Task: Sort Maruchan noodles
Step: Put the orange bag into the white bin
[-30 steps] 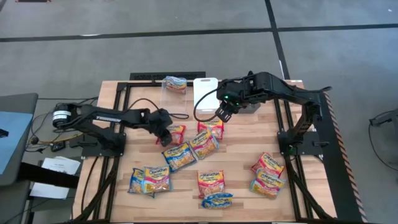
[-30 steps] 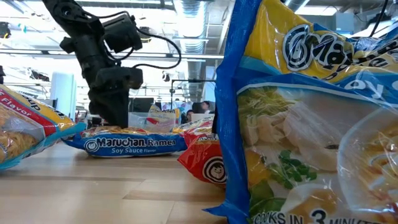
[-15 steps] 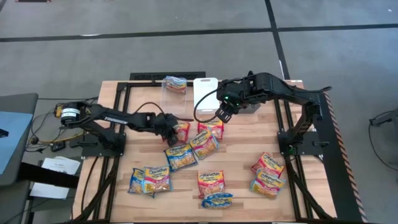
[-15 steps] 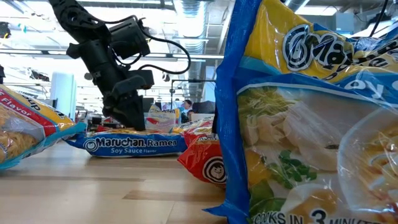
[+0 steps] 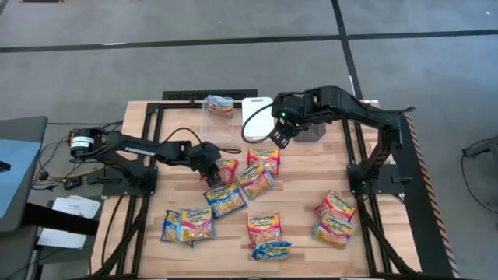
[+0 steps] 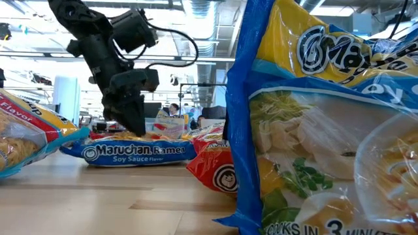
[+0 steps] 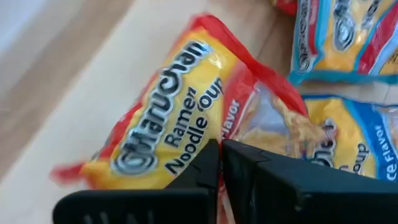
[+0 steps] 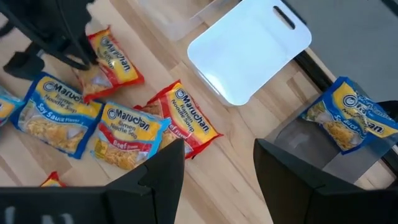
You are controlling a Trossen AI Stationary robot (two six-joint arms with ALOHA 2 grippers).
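Observation:
Several Maruchan noodle packets lie on the wooden table (image 5: 303,183). My left gripper (image 5: 213,161) is shut on a red-trimmed packet (image 5: 226,168) left of centre, also visible in the right wrist view (image 8: 115,62). Next to it lie another red packet (image 5: 264,159) and a blue soy-sauce packet (image 5: 226,198). My right gripper (image 5: 278,138) hangs open above the table near the white cutting board (image 5: 255,117), with nothing between its fingers (image 8: 155,174). My left gripper pinches the red-trimmed packet at one long edge (image 7: 199,140) between its two shut fingers (image 7: 261,174). They slant down onto it from the table's left. The fingers hide the exact spot, and I cannot tell whether the packet is off the table.
A clear bin (image 5: 218,109) at the far side holds one packet (image 5: 220,103), and a grey bin (image 5: 311,128) holds another (image 8: 348,124). More packets lie near the front edge (image 5: 264,227), at front left (image 5: 187,225) and at right (image 5: 334,206). One packet stands close before the low camera (image 6: 326,117).
My left gripper has reached toward the table's right onto the red-trimmed packet, tipped down and shut on it. The blue soy-sauce packet has shifted a little. My right gripper has barely moved and stays open.

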